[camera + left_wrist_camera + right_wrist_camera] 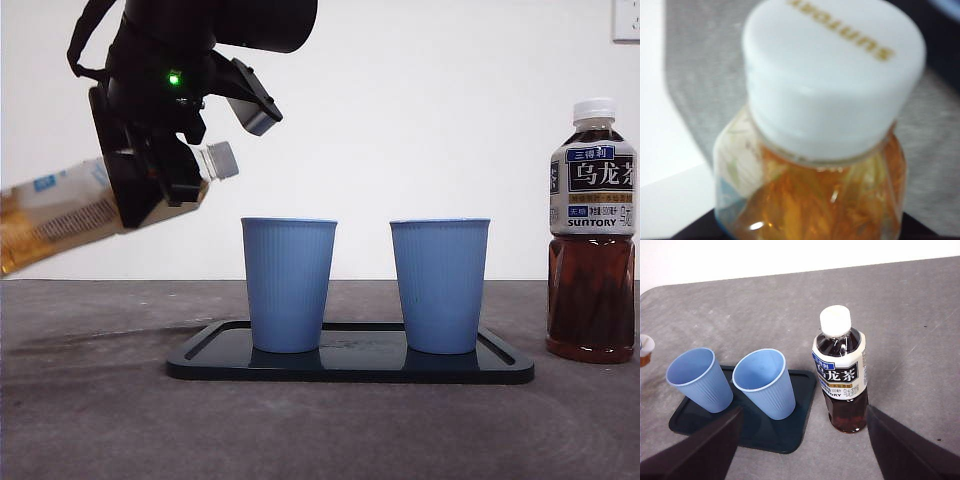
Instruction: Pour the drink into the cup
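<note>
My left gripper (pixel 155 185) is shut on a bottle of amber tea (pixel 60 215) and holds it tilted in the air, left of the tray. Its white cap (pixel 222 160) is on and points right and slightly up, above and short of the left blue cup's rim. The left wrist view shows the cap (pixel 832 75) close up over the amber liquid. A second blue cup (pixel 440 285) stands to the right on the same dark tray (pixel 350 365). My right gripper (pixel 805 412) is open and empty, high above the cups (pixel 697 380) (pixel 764 382).
A dark oolong tea bottle (pixel 592 230) with a white cap stands upright on the grey table right of the tray; it also shows in the right wrist view (pixel 841 370). A white wall stands behind the table.
</note>
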`<state>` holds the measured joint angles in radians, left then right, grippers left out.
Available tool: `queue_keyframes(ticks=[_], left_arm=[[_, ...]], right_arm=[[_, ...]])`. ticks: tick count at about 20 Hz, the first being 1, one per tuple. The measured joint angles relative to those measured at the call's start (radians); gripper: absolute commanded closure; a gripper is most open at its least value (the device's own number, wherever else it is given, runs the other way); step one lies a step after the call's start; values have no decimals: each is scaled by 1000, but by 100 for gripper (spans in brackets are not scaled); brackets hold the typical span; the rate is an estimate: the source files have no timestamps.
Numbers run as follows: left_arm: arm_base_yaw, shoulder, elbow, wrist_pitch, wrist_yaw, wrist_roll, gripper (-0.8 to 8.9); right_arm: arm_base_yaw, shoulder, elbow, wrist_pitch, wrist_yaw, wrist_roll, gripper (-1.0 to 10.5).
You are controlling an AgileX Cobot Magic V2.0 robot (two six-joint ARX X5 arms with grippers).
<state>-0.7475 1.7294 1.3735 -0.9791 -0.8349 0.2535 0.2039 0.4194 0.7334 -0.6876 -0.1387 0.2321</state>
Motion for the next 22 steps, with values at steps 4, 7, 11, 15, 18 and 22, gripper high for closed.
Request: queue_keyframes(ticks=[4, 7, 11, 15, 18, 22], left_arm=[[0, 0, 0, 0, -42, 21, 701], [0, 0, 0, 1, -42, 27, 701], [-2, 0, 0, 6, -73, 49, 717], [-6, 2, 0, 10, -146, 88, 755], [-8, 8, 1, 21, -160, 116, 757], [-22, 9, 1, 42, -174, 146, 757]], right_arm=[[0, 0, 0, 0, 0, 0, 554], [0, 0, 0, 0, 0, 0, 554], [0, 0, 0, 0, 0, 0, 554], [0, 0, 0, 1, 0, 0, 554], [0, 0, 0, 1, 0, 0, 554], [0, 0, 0, 1, 0, 0, 554]])
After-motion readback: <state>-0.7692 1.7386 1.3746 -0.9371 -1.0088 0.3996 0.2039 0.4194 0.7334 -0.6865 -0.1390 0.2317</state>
